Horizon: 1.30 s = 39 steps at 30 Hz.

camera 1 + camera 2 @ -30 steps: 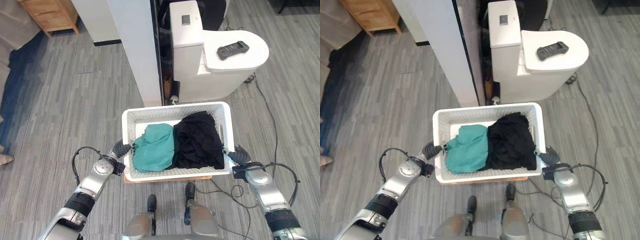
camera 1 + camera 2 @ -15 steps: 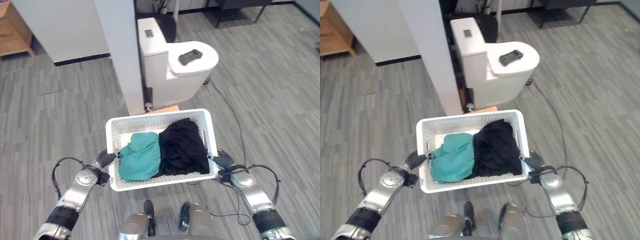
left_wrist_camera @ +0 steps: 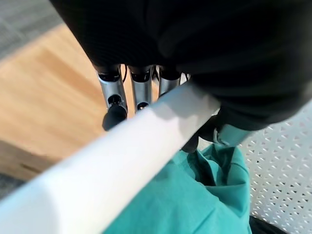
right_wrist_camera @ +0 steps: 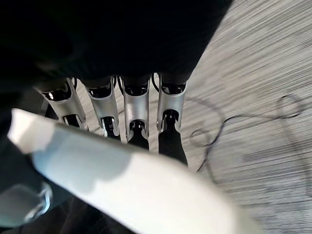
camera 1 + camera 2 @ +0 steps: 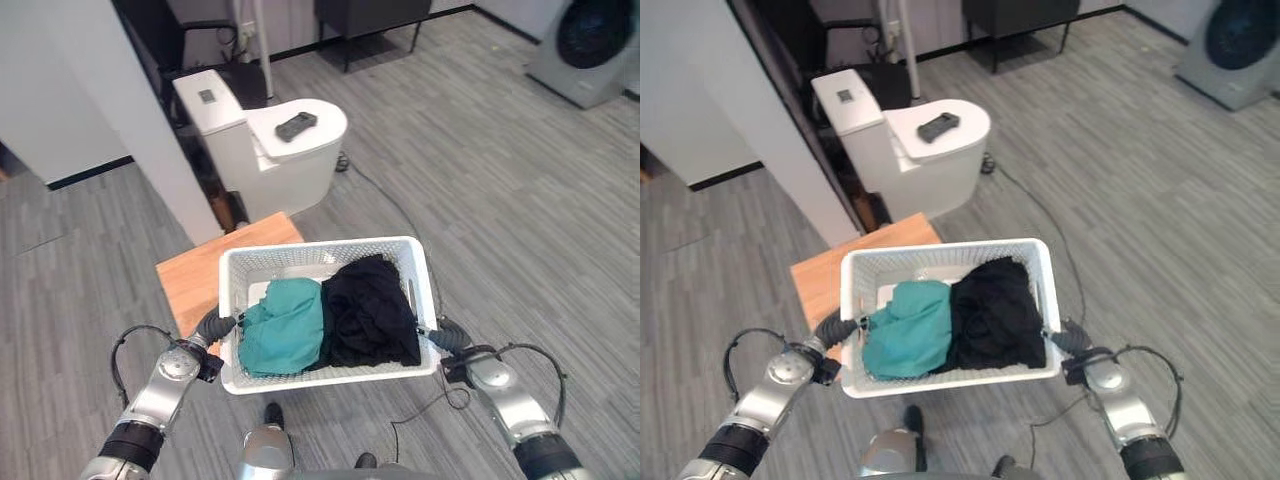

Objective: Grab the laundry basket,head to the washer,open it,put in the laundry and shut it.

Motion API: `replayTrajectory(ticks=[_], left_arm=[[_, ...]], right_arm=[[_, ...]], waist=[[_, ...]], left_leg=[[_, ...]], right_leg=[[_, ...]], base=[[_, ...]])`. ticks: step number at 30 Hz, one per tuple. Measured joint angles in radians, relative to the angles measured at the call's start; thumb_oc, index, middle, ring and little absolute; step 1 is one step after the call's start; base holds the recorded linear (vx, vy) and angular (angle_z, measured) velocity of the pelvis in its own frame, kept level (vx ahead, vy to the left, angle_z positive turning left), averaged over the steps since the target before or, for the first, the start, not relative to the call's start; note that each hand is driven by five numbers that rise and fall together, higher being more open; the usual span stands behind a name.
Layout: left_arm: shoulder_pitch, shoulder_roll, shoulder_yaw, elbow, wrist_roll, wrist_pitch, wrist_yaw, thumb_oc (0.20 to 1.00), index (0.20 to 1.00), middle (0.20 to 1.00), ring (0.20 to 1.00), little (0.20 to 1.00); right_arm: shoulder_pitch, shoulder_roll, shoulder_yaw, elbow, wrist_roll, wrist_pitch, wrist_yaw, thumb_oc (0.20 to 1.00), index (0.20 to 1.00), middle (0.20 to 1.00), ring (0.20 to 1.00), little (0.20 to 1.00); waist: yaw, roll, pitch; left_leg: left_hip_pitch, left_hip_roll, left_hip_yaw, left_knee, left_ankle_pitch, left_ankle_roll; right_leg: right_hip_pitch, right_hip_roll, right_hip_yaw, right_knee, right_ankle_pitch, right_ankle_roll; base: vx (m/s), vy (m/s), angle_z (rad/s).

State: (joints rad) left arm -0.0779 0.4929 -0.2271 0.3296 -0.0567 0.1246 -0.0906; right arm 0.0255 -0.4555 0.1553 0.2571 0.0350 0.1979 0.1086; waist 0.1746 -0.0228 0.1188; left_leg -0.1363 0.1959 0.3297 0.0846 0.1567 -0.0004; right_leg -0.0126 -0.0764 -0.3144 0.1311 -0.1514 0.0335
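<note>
I hold a white perforated laundry basket (image 5: 320, 248) between both hands, in front of me and above the floor. A teal garment (image 5: 285, 340) lies in its left half and a black one (image 5: 372, 310) in its right half. My left hand (image 5: 210, 328) is shut on the basket's left rim (image 3: 122, 156), with the fingers (image 3: 114, 105) under the rim and the teal cloth (image 3: 195, 204) just inside. My right hand (image 5: 447, 340) is shut on the right rim (image 4: 131, 180), fingers (image 4: 139, 122) curled beneath it. A grey washer (image 5: 588, 45) with a dark round door stands at the far right.
A low wooden stand (image 5: 195, 275) sits on the floor behind the basket's left corner. Beyond it stands a white toilet-shaped unit (image 5: 265, 150) with a black controller (image 5: 296, 125) on top, beside a white wall (image 5: 90, 100). Dark chairs (image 5: 370, 15) stand at the back. Grey plank floor stretches toward the washer.
The camera has swung right, bringing the washer into view. The basket stays gripped in both hands and has come off the wooden stand, which now lies behind its left corner.
</note>
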Motion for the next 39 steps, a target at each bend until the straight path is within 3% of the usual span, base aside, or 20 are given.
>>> replayTrajectory(ticks=[2,4,5,6,8,10,12,14,15,19,22,23,25,27,28,29,31,32,33,39], left_arm=[[-0.005,-0.045,-0.016,0.037,0.029,-0.001,0.004,0.200,0.200,0.200,0.200,0.200],[-0.010,-0.067,-0.026,0.057,0.031,-0.003,0.005,0.200,0.200,0.200,0.200,0.200],[-0.010,-0.069,-0.028,0.063,0.032,-0.003,0.008,0.200,0.200,0.200,0.200,0.200],[-0.018,-0.068,-0.035,0.078,0.032,-0.004,0.009,0.200,0.200,0.200,0.200,0.200],[-0.029,-0.070,-0.042,0.087,0.032,-0.005,0.007,0.200,0.200,0.200,0.200,0.200],[-0.038,-0.066,-0.038,0.087,0.032,-0.006,0.009,0.200,0.200,0.200,0.200,0.200],[-0.057,-0.065,-0.031,0.084,0.030,-0.008,0.009,0.200,0.200,0.200,0.200,0.200],[-0.041,-0.055,-0.020,0.084,0.025,-0.007,0.013,0.200,0.200,0.200,0.200,0.200],[-0.042,-0.056,-0.020,0.082,0.024,-0.010,0.013,0.200,0.200,0.200,0.200,0.200],[-0.078,-0.062,-0.014,0.074,0.025,-0.015,0.026,0.200,0.200,0.200,0.200,0.200],[-0.079,-0.020,-0.014,0.073,0.016,-0.015,0.036,0.200,0.200,0.200,0.200,0.200],[-0.098,-0.027,-0.010,0.074,0.016,-0.017,0.046,0.200,0.200,0.200,0.200,0.200],[-0.110,-0.022,0.008,0.079,0.016,-0.020,0.045,0.200,0.200,0.200,0.200,0.200],[-0.067,0.035,0.044,0.069,0.015,-0.021,0.063,0.200,0.200,0.200,0.200,0.200],[-0.041,0.036,0.062,0.066,0.015,-0.020,0.063,0.200,0.200,0.200,0.200,0.200],[-0.035,0.034,0.057,0.062,0.016,-0.020,0.062,0.200,0.200,0.200,0.200,0.200],[-0.002,0.024,0.060,0.062,0.019,-0.020,0.066,0.200,0.200,0.200,0.200,0.200],[0.032,-0.003,0.062,0.051,0.019,-0.021,0.067,0.200,0.200,0.200,0.200,0.200],[0.034,-0.011,0.053,0.052,0.021,-0.020,0.068,0.200,0.200,0.200,0.200,0.200],[0.057,-0.075,0.037,0.078,0.027,-0.020,0.070,0.200,0.200,0.200,0.200,0.200]], right_arm=[[0.032,-0.019,-0.028,-0.017,-0.001,-0.001,-0.014,0.200,0.200,0.200,0.200,0.200],[0.037,-0.025,-0.039,-0.018,-0.003,-0.005,-0.022,0.200,0.200,0.200,0.200,0.200],[0.031,-0.025,-0.039,-0.017,-0.010,-0.005,-0.026,0.200,0.200,0.200,0.200,0.200],[0.024,-0.026,-0.039,-0.016,-0.010,-0.006,-0.027,0.200,0.200,0.200,0.200,0.200],[0.018,-0.033,-0.040,-0.015,-0.010,-0.006,-0.032,0.200,0.200,0.200,0.200,0.200],[-0.004,-0.029,-0.041,-0.014,-0.010,-0.006,-0.032,0.200,0.200,0.200,0.200,0.200],[-0.014,-0.024,-0.043,-0.009,-0.009,-0.006,-0.034,0.200,0.200,0.200,0.200,0.200],[-0.054,-0.004,-0.045,-0.002,-0.009,-0.008,-0.034,0.200,0.200,0.200,0.200,0.200],[-0.059,-0.006,-0.052,-0.003,-0.009,-0.015,-0.034,0.200,0.200,0.200,0.200,0.200],[-0.063,0.002,-0.061,-0.003,-0.007,-0.019,-0.036,0.200,0.200,0.200,0.200,0.200],[-0.098,0.014,-0.053,-0.001,0.010,-0.029,-0.037,0.200,0.200,0.200,0.200,0.200],[-0.102,0.028,-0.053,0.011,0.010,-0.028,-0.042,0.200,0.200,0.200,0.200,0.200],[-0.097,0.016,-0.018,0.039,0.011,-0.027,-0.032,0.200,0.200,0.200,0.200,0.200],[-0.093,0.058,0.034,0.027,0.010,-0.028,-0.031,0.200,0.200,0.200,0.200,0.200],[-0.085,0.056,0.045,0.007,0.009,-0.027,-0.020,0.200,0.200,0.200,0.200,0.200],[-0.063,0.055,0.045,0.003,0.009,-0.025,-0.016,0.200,0.200,0.200,0.200,0.200],[-0.033,0.057,0.046,0.005,0.009,-0.026,0.001,0.200,0.200,0.200,0.200,0.200],[-0.029,0.055,0.041,0.031,0.009,-0.027,0.003,0.200,0.200,0.200,0.200,0.200],[-0.031,0.044,0.039,0.038,0.009,-0.027,0.004,0.200,0.200,0.200,0.200,0.200],[-0.043,0.018,0.031,0.115,0.012,-0.044,0.002,0.200,0.200,0.200,0.200,0.200]], waist=[[-0.011,0.037,0.005],[-0.008,0.053,0.021],[-0.005,0.053,0.032],[0.009,0.045,0.037],[-0.017,0.030,0.050],[-0.027,0.025,0.054],[-0.065,0.013,0.067],[-0.062,0.004,0.074],[-0.097,0.029,0.072],[-0.120,0.050,0.071],[-0.101,0.071,0.076],[-0.127,0.077,0.089],[-0.141,0.076,0.093],[-0.116,0.006,0.094],[-0.107,0.029,0.103],[-0.129,0.023,0.100],[-0.138,0.002,0.085],[-0.142,-0.012,0.071],[-0.146,-0.015,0.068],[-0.159,0.044,0.017]], left_leg=[[-0.011,0.027,-0.041,0.002,0.069,-0.072],[-0.013,0.040,-0.099,0.015,0.108,-0.106],[-0.020,0.040,-0.163,0.037,0.120,-0.113],[-0.041,0.025,-0.292,0.057,0.149,-0.142],[-0.069,-0.023,-0.409,0.062,0.112,-0.181],[-0.037,-0.137,-0.524,0.050,0.048,-0.155],[-0.007,-0.161,-0.495,0.033,0.024,-0.110],[0.046,-0.211,-0.564,0.041,-0.069,-0.071],[0.089,-0.217,-0.553,-0.011,-0.093,-0.029],[0.118,-0.202,-0.521,-0.065,-0.117,-0.051],[0.117,-0.214,-0.419,-0.094,-0.139,-0.017],[0.104,-0.250,-0.391,-0.097,-0.137,0.005],[0.084,-0.266,-0.315,-0.112,-0.120,0.057],[0.065,-0.277,-0.182,-0.107,-0.119,0.072],[0.057,-0.236,-0.152,-0.108,-0.118,0.071],[0.061,-0.226,-0.143,-0.110,-0.120,0.073],[0.086,-0.222,-0.126,-0.137,-0.112,0.062],[0.094,-0.221,-0.124,-0.144,-0.105,0.052],[0.093,-0.222,-0.123,-0.147,-0.105,0.049],[0.098,-0.184,-0.159,-0.165,-0.077,0.017]], right_leg=[[-0.003,0.029,0.010,-0.029,0.027,-0.020],[-0.005,0.039,0.044,-0.041,0.044,-0.039],[-0.011,0.045,0.065,-0.041,0.054,-0.054],[-0.027,0.045,0.090,-0.026,0.057,-0.061],[-0.027,0.035,0.101,-0.055,0.095,-0.078],[-0.045,0.035,0.145,-0.062,0.118,-0.083],[-0.035,0.040,0.152,-0.085,0.131,-0.074],[-0.027,0.037,0.221,-0.098,0.156,-0.060],[-0.001,0.046,0.220,-0.136,0.170,-0.047],[-0.034,0.056,0.256,-0.133,0.186,-0.013],[-0.100,0.043,0.345,-0.113,0.221,0.019],[-0.135,0.018,0.365,-0.113,0.261,0.056],[-0.172,-0.041,0.341,-0.098,0.241,0.112],[-0.206,-0.077,0.309,-0.131,0.250,0.130],[-0.231,-0.075,0.218,-0.044,0.222,0.138],[-0.225,-0.072,0.186,0.037,0.189,0.152],[-0.193,-0.045,0.231,0.185,0.088,0.131],[-0.142,-0.021,0.248,0.139,0.034,0.097],[-0.109,-0.009,0.245,0.065,0.034,0.059],[-0.073,0.035,0.219,0.013,0.050,0.022]], base=[[-0.30,-0.198,-0.25],[-0.26,-0.069,-0.38],[-0.25,-0.051,-0.76],[-0.14,-0.042,-0.59],[-0.13,-0.036,-0.31],[-0.06,0.020,-0.46],[-0.05,0.081,-0.28],[0.02,0.156,-0.74],[0.00,0.116,-0.57],[-0.11,0.244,-0.20],[-0.15,0.195,-1.02],[-0.22,0.242,-1.04],[-0.18,0.144,-1.13],[-0.12,0.113,-1.58],[-0.05,0.143,-1.33],[-0.02,0.127,-0.72],[0.02,0.014,-0.27],[0.05,-0.045,-0.32],[0.05,-0.043,-0.20],[0.11,-0.112,0.09]])
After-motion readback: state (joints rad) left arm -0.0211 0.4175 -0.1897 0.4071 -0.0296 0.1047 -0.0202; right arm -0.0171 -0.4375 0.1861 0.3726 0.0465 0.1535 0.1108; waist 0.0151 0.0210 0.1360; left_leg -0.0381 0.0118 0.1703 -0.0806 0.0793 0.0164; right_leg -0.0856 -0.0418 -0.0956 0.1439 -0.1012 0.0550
